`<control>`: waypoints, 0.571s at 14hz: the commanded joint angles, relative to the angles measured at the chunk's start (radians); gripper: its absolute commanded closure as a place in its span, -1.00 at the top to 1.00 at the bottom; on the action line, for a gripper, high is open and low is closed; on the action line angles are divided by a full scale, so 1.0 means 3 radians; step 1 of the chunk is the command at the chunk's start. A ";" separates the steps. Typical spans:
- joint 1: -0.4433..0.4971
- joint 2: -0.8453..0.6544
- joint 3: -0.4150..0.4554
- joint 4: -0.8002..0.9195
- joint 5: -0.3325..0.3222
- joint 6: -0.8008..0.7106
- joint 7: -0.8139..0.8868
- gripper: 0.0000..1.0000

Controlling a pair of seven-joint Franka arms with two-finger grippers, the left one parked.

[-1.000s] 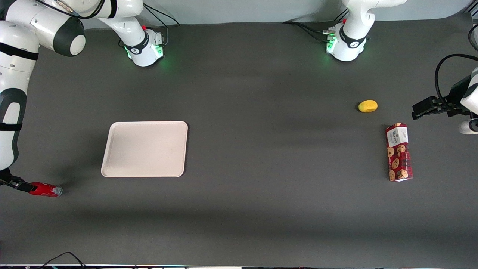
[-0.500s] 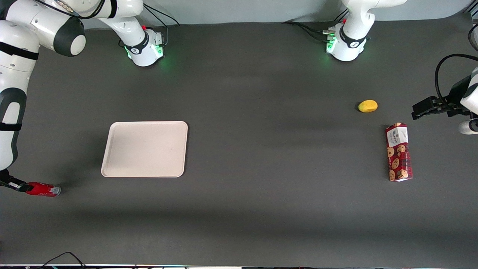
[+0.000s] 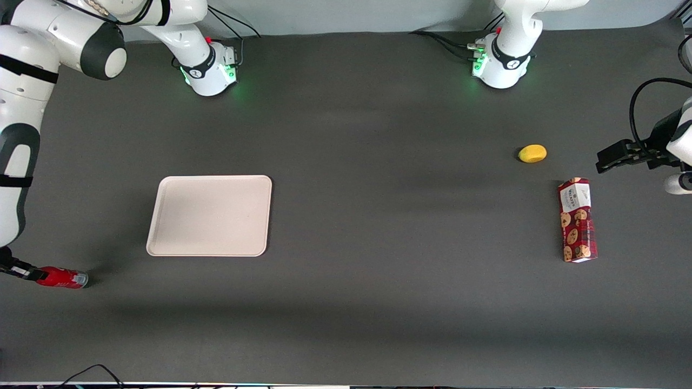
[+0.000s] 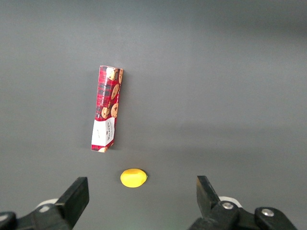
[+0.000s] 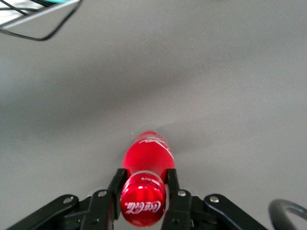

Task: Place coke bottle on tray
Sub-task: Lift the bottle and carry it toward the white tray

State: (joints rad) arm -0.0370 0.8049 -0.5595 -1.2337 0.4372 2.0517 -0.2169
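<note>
Gripping the bottle [image 5: 146, 160] by its neck, my gripper [image 5: 143, 188] has fingers [image 5: 116, 184] clamped either side — upright, it offers no better hold; tray [image 3: 210, 215] well apart.

Front view overlooks the whole table [image 3: 378, 162]; wrist views look down close.

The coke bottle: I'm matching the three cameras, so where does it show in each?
Front view: coke bottle is held upright, nearer the camera than the tray, at the working arm's end.
Right wrist view: bottle between the gripper fingers, cap toward the camera.
Left wrist view: not in it.
Shared landmark: the gripper.
</note>
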 commanded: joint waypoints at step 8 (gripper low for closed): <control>0.0016 -0.1200 -0.0022 -0.0141 -0.0757 -0.1122 0.0043 -1.00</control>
State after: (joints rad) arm -0.0427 0.4985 -0.5758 -1.2303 0.2415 1.7445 -0.2167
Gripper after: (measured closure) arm 0.608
